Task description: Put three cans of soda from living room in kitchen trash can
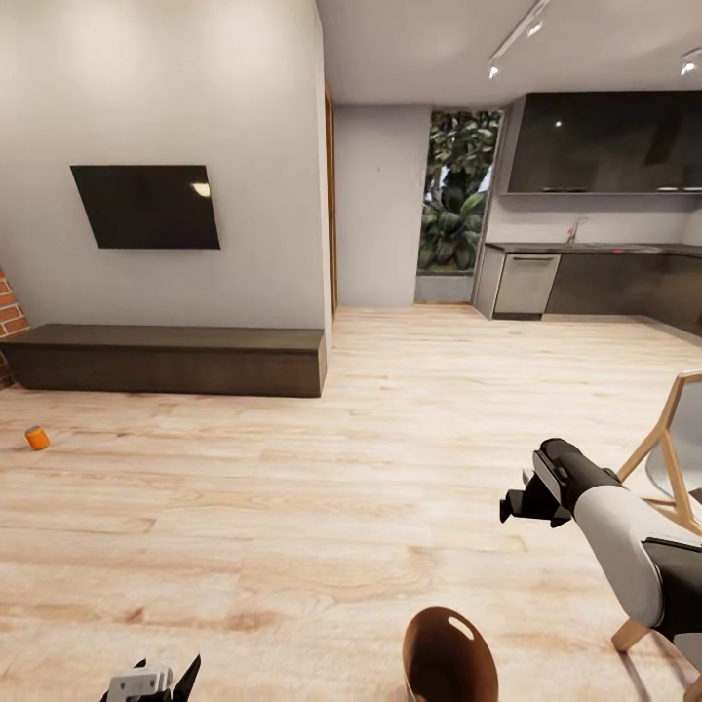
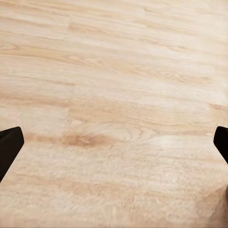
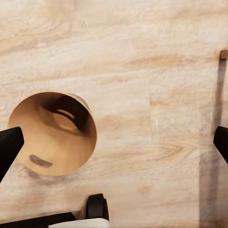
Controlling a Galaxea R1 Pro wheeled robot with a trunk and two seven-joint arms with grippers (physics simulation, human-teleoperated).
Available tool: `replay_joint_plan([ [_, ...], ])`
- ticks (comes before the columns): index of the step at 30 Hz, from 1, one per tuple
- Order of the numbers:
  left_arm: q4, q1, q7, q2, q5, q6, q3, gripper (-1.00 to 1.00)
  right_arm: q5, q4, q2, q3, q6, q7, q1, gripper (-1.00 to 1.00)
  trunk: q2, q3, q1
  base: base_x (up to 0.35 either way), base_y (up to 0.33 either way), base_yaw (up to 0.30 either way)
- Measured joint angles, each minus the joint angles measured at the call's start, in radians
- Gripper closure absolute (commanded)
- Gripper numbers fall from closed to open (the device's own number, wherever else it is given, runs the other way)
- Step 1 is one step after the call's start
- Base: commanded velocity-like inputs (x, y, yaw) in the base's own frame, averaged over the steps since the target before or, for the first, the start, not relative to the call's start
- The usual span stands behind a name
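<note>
Pale plank floor (image 1: 390, 439), 1 orange cylindrical can (image 1: 37, 438), round brown-lined bin (image 3: 52, 135)

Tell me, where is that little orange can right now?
In the head view, the orange can sits on the wood floor at far left, in front of the long dark bench.

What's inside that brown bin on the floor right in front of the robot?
From the right wrist view, the bin shows a bare brown inner wall with dark shading and no can inside. Its bottom is shadowed, so not fully visible. One orange can lies on the floor far off.
</note>
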Motion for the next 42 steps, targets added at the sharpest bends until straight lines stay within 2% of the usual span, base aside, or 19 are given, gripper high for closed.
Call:
replay_joint_plan([
  [27,0.021,-0.002,0.0,-0.001,0.0,0.0,-0.001,-1.0,0.0,0.014,0.011,0.003,-0.013,-0.003,0.0,-1.0,-0.189,-0.085,0.104,0.0,0.0,0.0],
  [38,0.021,-0.002,0.0,-0.001,0.0,0.0,-0.002,-1.0,0.0,0.015,0.021,0.043,-0.014,-0.004,0.0,-1.0,-0.266,-0.119,0.146,0.0,0.0,0.0],
  [42,0.021,-0.002,0.0,-0.001,0.0,0.0,-0.002,-1.0,-0.001,0.017,0.021,0.045,-0.014,-0.004,0.0,-1.0,-0.294,-0.132,0.161,0.0,0.0,0.0],
])
